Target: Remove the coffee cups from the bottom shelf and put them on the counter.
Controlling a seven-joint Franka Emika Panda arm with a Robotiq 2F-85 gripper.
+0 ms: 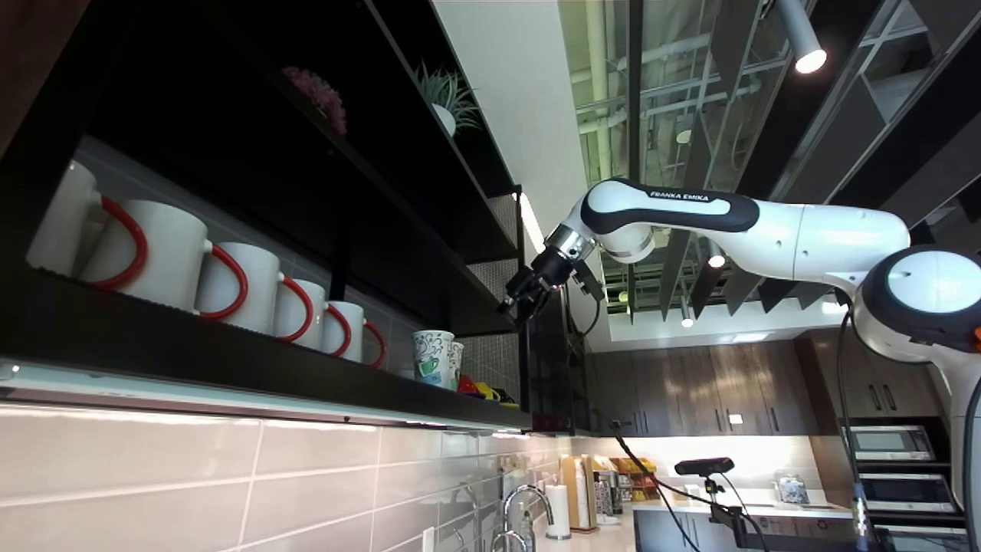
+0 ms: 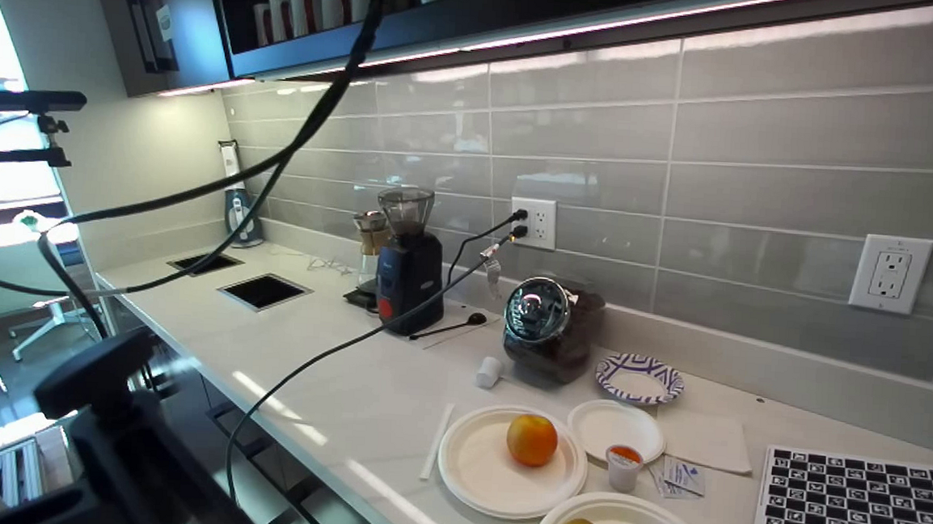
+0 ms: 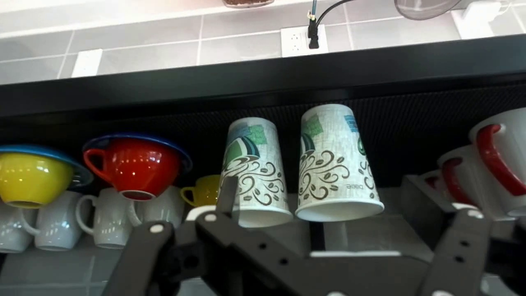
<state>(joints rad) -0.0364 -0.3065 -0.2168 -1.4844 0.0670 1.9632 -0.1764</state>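
Observation:
Two pale tapered coffee cups with a green-teal pattern stand upright, side by side, on the dark bottom shelf [image 3: 263,78]. The wrist view is upside down and shows a left cup [image 3: 257,181] and a right cup [image 3: 335,172]. The near cup [image 1: 433,359] and part of its neighbour [image 1: 457,360] show in an exterior view on the shelf [image 1: 230,356]. My gripper [image 3: 326,201] is open and empty, both cups appearing between its fingers. In an exterior view the gripper [image 1: 512,308] is up and apart from the cups. The counter [image 2: 377,394] lies below.
White mugs with red handles [image 1: 153,245] line the same shelf. A red cup [image 3: 144,166] and a yellow cup [image 3: 35,176] stand on the cups' other side. A higher dark board [image 1: 398,222] hangs above. Plates [image 2: 461,480] with fruit, a grinder [image 2: 413,275] and cables occupy the counter.

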